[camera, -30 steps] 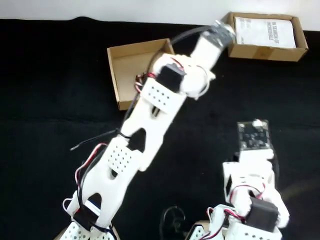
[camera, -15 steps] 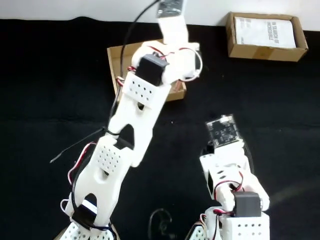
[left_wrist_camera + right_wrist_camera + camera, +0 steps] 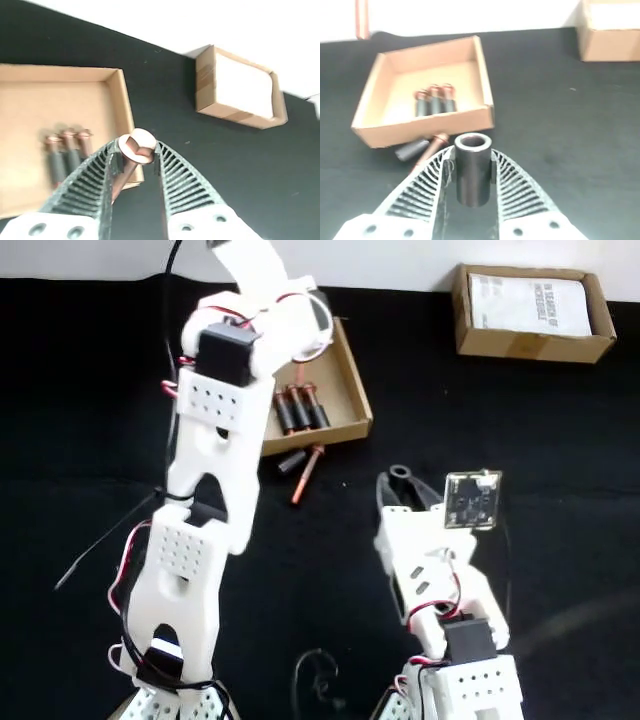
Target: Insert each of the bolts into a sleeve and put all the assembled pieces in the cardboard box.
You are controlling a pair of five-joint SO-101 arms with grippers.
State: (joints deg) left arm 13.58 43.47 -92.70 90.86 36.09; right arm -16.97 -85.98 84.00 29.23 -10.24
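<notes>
Black cloth (image 3: 570, 440) covers the table. Raised off it near the open cardboard box (image 3: 430, 125), the left gripper (image 3: 134, 154) is clamped on a copper bolt (image 3: 137, 145). The right gripper (image 3: 471, 156) grips a dark sleeve (image 3: 472, 172), its open end turned up. Three assembled pieces (image 3: 435, 101) lie side by side inside the box. Just outside its near wall, a loose sleeve (image 3: 412, 149) and loose bolt (image 3: 431, 145) lie on the cloth. Well apart, a smaller box (image 3: 520, 343) holds a printed sheet (image 3: 528, 302)
</notes>
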